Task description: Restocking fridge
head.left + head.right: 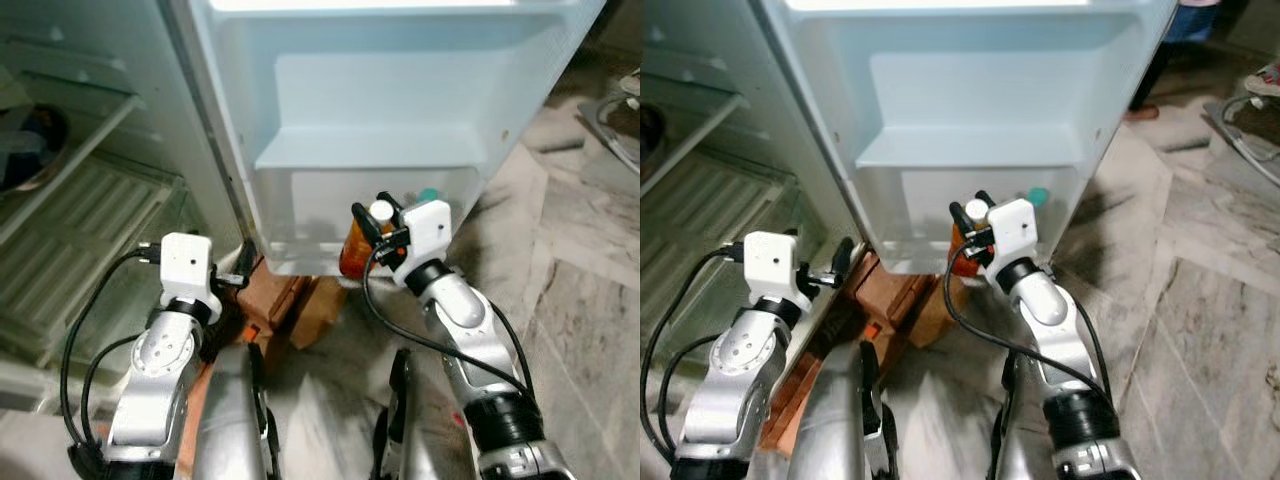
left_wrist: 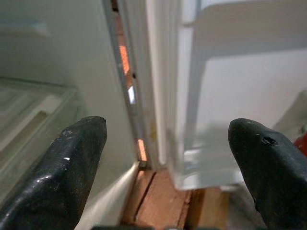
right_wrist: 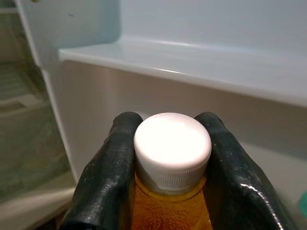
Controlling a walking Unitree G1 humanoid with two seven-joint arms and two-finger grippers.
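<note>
An orange bottle with a white cap is clamped at the neck by my right gripper, which is shut on it. The bottle hangs just in front of the lowest bin of the open fridge door. A teal-capped item stands inside that bin, to the right of the bottle. My left gripper is open and holds nothing, down by the door's hinge edge. In the left wrist view its fingers frame the gap between fridge body and door.
The fridge interior with shelves lies to my left. Brown bricks sit under the door's lower corner. Marble floor stretches to the right, where a person's feet show at the door's far edge.
</note>
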